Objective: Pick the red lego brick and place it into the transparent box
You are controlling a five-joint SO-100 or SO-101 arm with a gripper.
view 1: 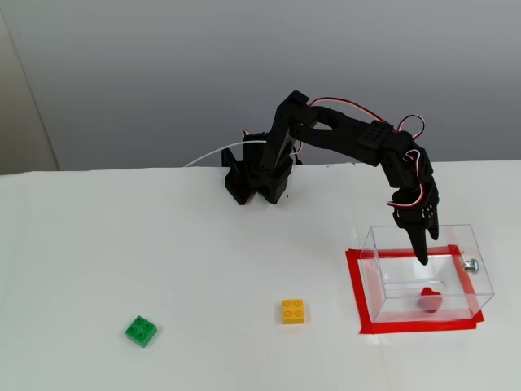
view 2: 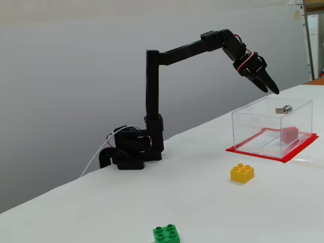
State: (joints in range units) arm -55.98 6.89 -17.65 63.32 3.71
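Red lego brick [view 1: 429,299]; clear transparent box [view 1: 407,303] edged by red tape [view 1: 356,285]; yellow brick [view 1: 293,310]; green brick [view 1: 142,330]; black arm [view 1: 342,138]; white worktop [view 1: 122,244].

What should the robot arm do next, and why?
Probably lift up and pull back from the box. The red brick already sits inside the clear box, and the gripper hangs empty over the box's top edge, holding nothing. The job looks done, so moving clear seems the sensible small step.
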